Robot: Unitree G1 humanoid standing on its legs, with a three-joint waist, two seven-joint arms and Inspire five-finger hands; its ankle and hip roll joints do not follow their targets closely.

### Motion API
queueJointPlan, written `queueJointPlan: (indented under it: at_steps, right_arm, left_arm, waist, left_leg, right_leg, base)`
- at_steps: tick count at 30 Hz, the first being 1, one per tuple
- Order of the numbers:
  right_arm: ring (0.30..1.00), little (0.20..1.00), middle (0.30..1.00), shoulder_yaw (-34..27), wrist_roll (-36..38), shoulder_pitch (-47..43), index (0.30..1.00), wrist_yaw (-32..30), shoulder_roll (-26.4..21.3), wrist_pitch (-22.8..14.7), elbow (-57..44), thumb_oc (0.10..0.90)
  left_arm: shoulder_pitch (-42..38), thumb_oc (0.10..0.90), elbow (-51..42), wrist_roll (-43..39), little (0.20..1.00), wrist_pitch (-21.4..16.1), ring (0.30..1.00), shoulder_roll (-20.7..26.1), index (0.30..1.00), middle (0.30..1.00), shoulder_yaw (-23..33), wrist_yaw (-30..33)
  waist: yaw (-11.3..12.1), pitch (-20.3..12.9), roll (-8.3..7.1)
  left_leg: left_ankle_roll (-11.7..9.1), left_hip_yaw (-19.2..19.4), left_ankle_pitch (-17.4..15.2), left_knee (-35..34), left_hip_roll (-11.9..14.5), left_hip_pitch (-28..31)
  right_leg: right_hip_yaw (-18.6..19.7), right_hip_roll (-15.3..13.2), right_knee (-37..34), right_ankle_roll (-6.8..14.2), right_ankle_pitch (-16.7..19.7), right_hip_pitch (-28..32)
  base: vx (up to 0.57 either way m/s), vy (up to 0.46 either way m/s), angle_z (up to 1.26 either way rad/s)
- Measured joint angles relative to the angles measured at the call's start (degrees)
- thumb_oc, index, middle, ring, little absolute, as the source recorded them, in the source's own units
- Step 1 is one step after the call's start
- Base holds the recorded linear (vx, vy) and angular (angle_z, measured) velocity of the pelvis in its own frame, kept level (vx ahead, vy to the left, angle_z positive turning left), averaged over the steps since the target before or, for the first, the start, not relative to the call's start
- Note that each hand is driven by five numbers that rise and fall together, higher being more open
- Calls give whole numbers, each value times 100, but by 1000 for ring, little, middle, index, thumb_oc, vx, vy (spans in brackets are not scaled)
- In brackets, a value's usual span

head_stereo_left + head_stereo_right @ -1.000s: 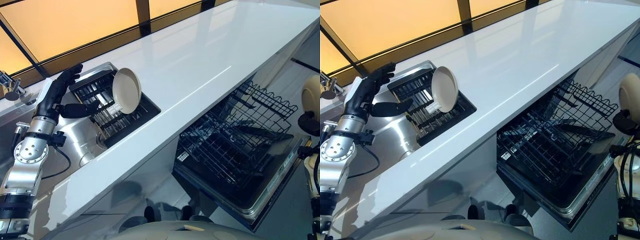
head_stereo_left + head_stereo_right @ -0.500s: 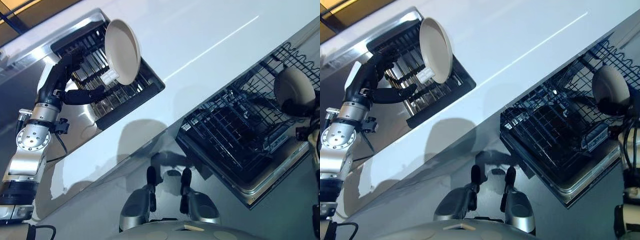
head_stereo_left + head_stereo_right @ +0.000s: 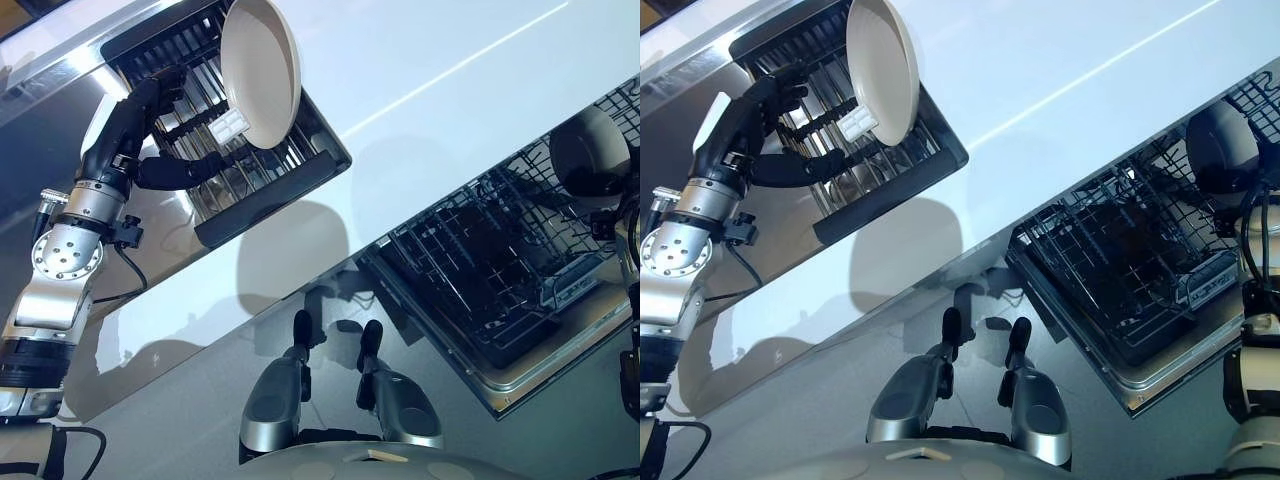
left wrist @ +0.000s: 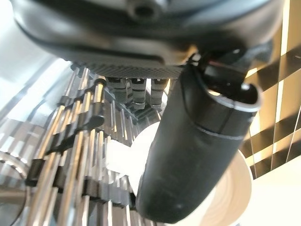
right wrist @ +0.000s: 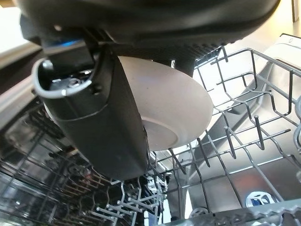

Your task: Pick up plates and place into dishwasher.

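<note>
Right hand point(image 5: 99, 132) pinches plate point(image 5: 164, 113) over dishwasher rack point(image 5: 244, 136): you lower it between tines next. Left hand point(image 3: 130, 130) spread open beside drying-rack plate point(image 3: 262, 70).

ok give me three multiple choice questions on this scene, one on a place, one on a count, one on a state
1. Where does the plate by the left hand stand?
A. in the drying rack by the sink
B. flat on the counter
C. on the floor

2. How many plates show in all?
A. one
B. two
C. four

3. What is the state of the right hand?
A. open and empty
B. shut on a plate over the dishwasher rack
C. pressing the counter

Answers:
1. A, the plate stands on edge among the rack's bars.
2. B, one in the drying rack, one in the right hand.
3. B, the right wrist view has the thumb across the plate above the wire basket.
</note>
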Motion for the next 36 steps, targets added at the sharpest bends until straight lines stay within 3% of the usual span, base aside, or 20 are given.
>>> queueJointPlan:
  at_steps: [7,10,12,14,15,22,36]
  right_arm:
    - [300,200,300,444,-755,-83,300,156,-56,6,132,100]
    - [672,634,672,631,-1146,-105,672,202,-61,5,153,534]
    - [808,793,808,723,-1405,-104,808,267,-70,2,169,693]
    - [834,823,834,875,-1517,-101,834,386,-95,9,294,723]
    - [900,900,900,911,-1516,-82,900,475,-94,22,350,800]
    - [900,900,900,1096,-1503,94,900,634,-80,82,503,800]
    - [900,900,900,1078,-1450,308,900,573,-75,-259,291,800]
  left_arm:
    - [-103,800,0,-1,900,0,900,2,900,900,-4,-9]
    - [-102,800,0,0,900,0,900,4,900,900,-5,-9]
    - [-102,800,0,0,900,0,900,8,900,900,-6,-11]
    - [-102,800,0,0,900,0,900,8,900,900,-6,-11]
    - [-102,800,0,0,900,0,900,19,900,900,-6,-10]
    - [-117,800,-1,0,900,-91,900,48,900,900,-4,-2]
    - [-55,800,-1,2,900,-115,900,47,900,900,-4,-2]
  waist:
    - [64,27,-47]
    - [71,50,-86]
    - [69,65,-112]
    - [72,67,-117]
    - [76,68,-117]
    - [60,79,-109]
    - [88,80,-108]
  left_leg:
    - [4,2,3,98,6,22]
    - [4,2,5,167,6,11]
    - [7,6,9,175,6,9]
    - [8,5,11,175,6,2]
    - [7,6,12,175,4,-11]
    - [21,19,44,171,-6,-144]
    - [21,88,44,108,3,-78]
  right_leg:
    - [-3,-3,81,-21,-17,50]
    - [5,-8,133,-23,-20,49]
    - [10,-15,171,-36,-29,32]
    - [13,-20,184,-35,-29,21]
    - [13,-22,191,-35,-29,5]
    - [15,-34,248,-37,-27,-178]
    - [71,-24,232,-36,-25,-169]
  base:
    - [-2,6,3]
    - [-39,34,0]
    - [-43,40,1]
    - [-34,31,1]
    - [-41,34,-2]
    - [-15,35,-3]
    - [1,54,-2]
